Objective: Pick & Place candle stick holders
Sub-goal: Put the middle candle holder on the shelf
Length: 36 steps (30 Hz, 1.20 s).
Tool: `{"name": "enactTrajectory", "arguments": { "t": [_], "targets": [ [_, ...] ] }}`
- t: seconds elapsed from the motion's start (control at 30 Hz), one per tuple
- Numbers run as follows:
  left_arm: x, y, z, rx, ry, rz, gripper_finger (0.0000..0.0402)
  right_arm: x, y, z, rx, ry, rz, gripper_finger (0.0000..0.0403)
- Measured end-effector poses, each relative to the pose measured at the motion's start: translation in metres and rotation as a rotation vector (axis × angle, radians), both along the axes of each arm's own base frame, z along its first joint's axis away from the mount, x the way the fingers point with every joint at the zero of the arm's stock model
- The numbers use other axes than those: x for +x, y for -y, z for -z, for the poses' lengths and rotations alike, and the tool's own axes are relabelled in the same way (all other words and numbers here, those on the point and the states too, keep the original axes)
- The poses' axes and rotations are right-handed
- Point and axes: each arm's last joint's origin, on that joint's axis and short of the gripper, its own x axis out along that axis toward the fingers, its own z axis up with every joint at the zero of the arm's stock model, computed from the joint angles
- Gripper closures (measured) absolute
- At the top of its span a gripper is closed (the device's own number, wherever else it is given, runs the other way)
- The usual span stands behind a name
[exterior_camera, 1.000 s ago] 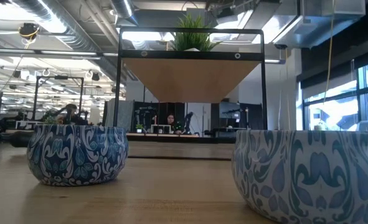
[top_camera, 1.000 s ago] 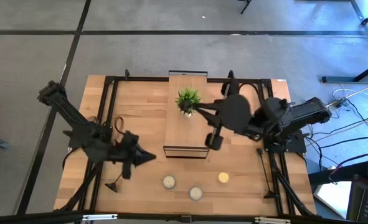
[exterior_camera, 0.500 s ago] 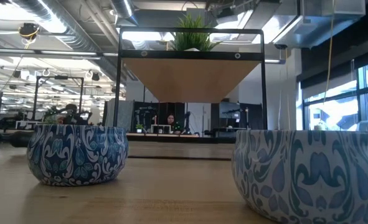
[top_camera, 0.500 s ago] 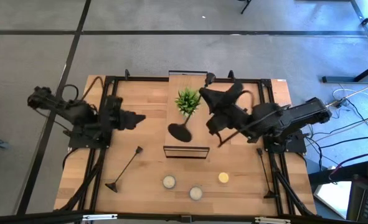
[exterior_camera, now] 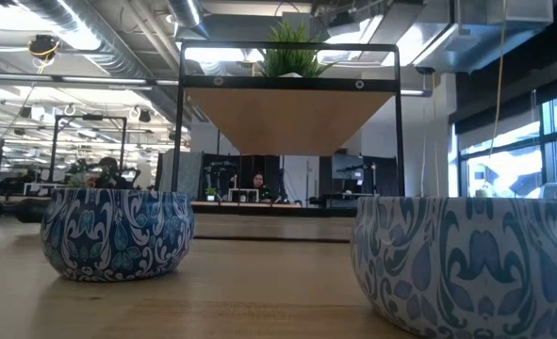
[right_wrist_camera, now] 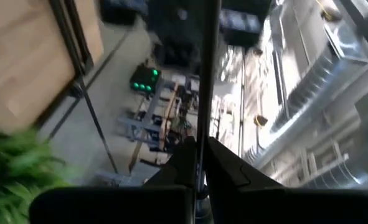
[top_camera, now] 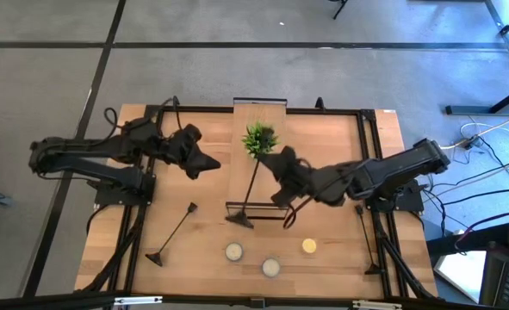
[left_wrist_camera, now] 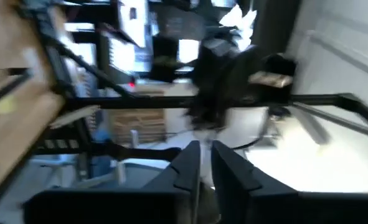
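My right gripper point(top_camera: 282, 169) is clamped on a candle holder point(top_camera: 250, 191), a thin black metal rod with a round flat base. In the high view its long axis runs from my fingers, just right of the small green plant point(top_camera: 259, 138), down toward the near side, with the base point(top_camera: 239, 220) at the near edge of the raised wooden shelf point(top_camera: 237, 181). The right wrist view shows the rod point(right_wrist_camera: 207, 74) passing straight out between my two dark fingers point(right_wrist_camera: 182, 163), which press on it from both sides.

A second candle holder point(top_camera: 175, 233) lies flat on the pale wood table point(top_camera: 202, 258), left of centre, its axis slanting from the near-left base point(top_camera: 155, 257) to the far-right tip.

My left gripper point(top_camera: 204, 164) sits over the far-left part of the table, pointing right, with nothing in it; the left wrist view shows only a narrow slit between its fingers point(left_wrist_camera: 187, 165).

Three small round candles point(top_camera: 270, 266) sit in a row near the front edge. In the low view two of their tins point(exterior_camera: 118, 232) show a blue-and-white floral pattern.
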Motion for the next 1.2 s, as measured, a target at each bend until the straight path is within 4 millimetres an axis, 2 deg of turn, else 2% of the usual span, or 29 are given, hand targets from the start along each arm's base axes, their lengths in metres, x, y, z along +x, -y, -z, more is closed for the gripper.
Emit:
{"name": "enactTrajectory", "arguments": {
  "t": [0.1,0.23,0.33,0.4,0.53,0.8,1.2],
  "targets": [
    [0.006,-0.003,0.001,-0.018,0.004,0.037,0.032,0.006,-0.003,0.008,0.023,-0.015,0.0,0.0385],
    [0.021,-0.001,0.013,-0.041,-0.061,0.075,0.0272,0.013,-0.004,0.017,0.037,-0.033,-0.01,0.0385],
    [0.035,0.005,0.023,-0.05,-0.108,0.123,0.0248,0.02,-0.004,0.025,0.033,-0.056,-0.008,0.0385],
    [0.043,0.009,0.024,-0.05,-0.079,0.146,0.0238,0.022,-0.004,0.028,0.03,-0.065,-0.004,0.0385],
    [0.054,0.014,0.024,-0.075,-0.006,0.163,0.0231,0.023,-0.004,0.028,0.041,-0.058,0.002,0.0385],
    [0.073,0.028,0.022,-0.071,-0.016,0.228,0.0231,0.026,0.006,0.028,0.053,-0.051,0.029,0.0385],
    [0.078,0.032,0.02,-0.052,-0.008,0.238,0.0235,0.027,0.01,0.029,0.06,-0.061,0.026,0.0385]
  ]
}}
